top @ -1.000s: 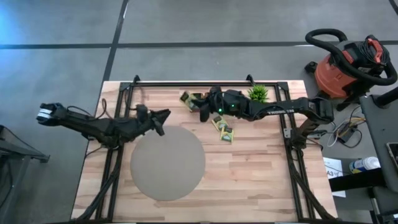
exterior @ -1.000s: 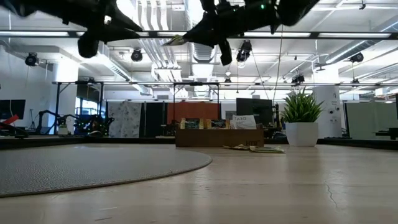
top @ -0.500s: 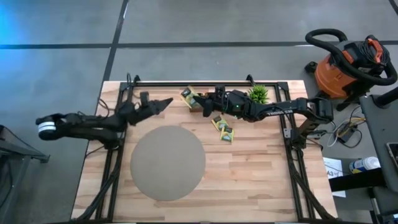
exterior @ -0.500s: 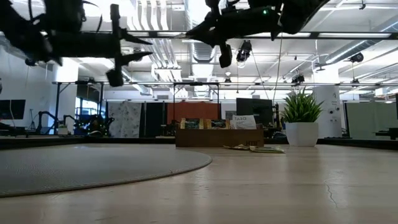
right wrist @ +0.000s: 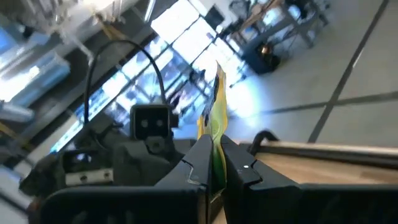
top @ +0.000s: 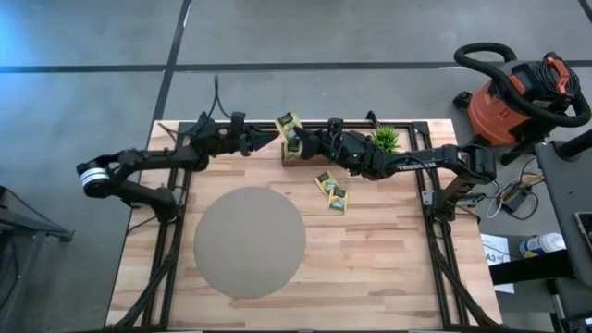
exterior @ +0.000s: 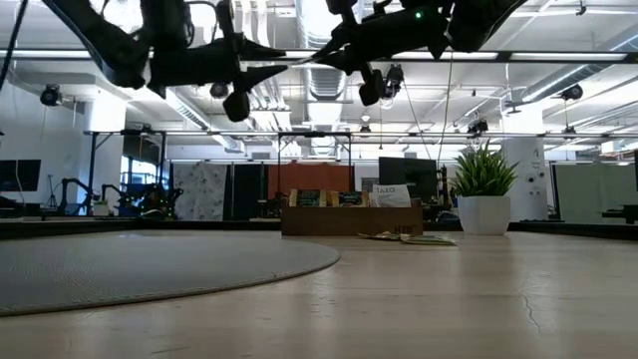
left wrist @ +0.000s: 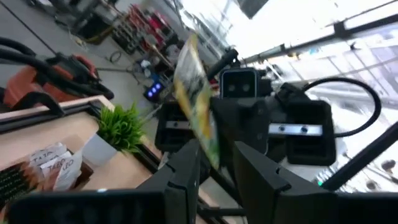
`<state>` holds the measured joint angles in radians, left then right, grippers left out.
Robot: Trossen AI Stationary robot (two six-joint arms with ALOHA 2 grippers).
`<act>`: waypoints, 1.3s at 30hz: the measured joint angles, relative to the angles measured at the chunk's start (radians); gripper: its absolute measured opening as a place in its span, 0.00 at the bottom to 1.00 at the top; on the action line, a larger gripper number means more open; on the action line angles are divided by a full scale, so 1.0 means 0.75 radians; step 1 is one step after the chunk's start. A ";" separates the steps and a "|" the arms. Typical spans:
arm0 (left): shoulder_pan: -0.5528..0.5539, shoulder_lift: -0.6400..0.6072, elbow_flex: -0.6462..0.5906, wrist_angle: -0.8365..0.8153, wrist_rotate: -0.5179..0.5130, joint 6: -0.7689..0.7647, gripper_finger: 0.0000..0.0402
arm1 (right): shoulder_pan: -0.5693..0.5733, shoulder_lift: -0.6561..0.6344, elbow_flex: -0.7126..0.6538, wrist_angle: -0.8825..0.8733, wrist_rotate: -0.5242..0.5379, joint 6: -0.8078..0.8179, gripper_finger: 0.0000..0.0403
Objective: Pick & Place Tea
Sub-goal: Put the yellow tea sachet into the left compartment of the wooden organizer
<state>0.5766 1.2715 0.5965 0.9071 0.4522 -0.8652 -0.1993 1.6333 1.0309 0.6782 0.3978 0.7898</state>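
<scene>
Up high over the far middle of the bench [top: 388, 268], well clear of the wood, and looks very much like a handover. Pinched in the right gripper [right wrist: 214, 146]: one yellow-green tea sachet [right wrist: 216, 118], standing edge-on out of fingers pressed tight together on its lower part. Sensible to grip it low like that, since it leaves most of the paper free for a second grip. Facing it nose to nose from the left: the left gripper [left wrist: 217, 158], spread, fingertips just short of that same sachet, not yet around it, no squeeze to be seen yet. Worth noting how level and close the two wrists sit, presumably to keep the flimsy square from bending between them. Directly below the meeting point, against the far edge: the wooden tray [exterior: 349, 219], more sachets standing in it. Just near and right of that, a few loose sachets [top: 331, 190] lying flat on the bench. Right of the tray, a small potted plant [top: 384, 139], well out of the way. Over on the near left, a round grey mat [top: 248, 242], on the left arm's side, which would explain passing the tea across, though cannot tell for certain where it is meant to end up. Main risk from here, as a judgement: letting go on the right before the left has closed, and down flutters the sachet.
</scene>
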 joint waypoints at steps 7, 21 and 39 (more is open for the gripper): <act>0.104 0.104 0.072 0.000 0.154 -0.008 0.23 | 0.000 -0.002 0.004 0.018 0.093 -0.029 0.03; 0.134 0.251 0.242 0.019 0.237 -0.062 0.23 | 0.000 0.004 0.014 0.012 0.126 -0.031 0.03; 0.128 0.283 0.271 0.008 0.267 0.013 0.01 | -0.001 0.006 0.012 -0.100 0.127 -0.080 0.03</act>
<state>0.6723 1.4834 0.7998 0.9128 0.6525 -0.8553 -0.2001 1.6375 1.0401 0.6031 0.4931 0.7300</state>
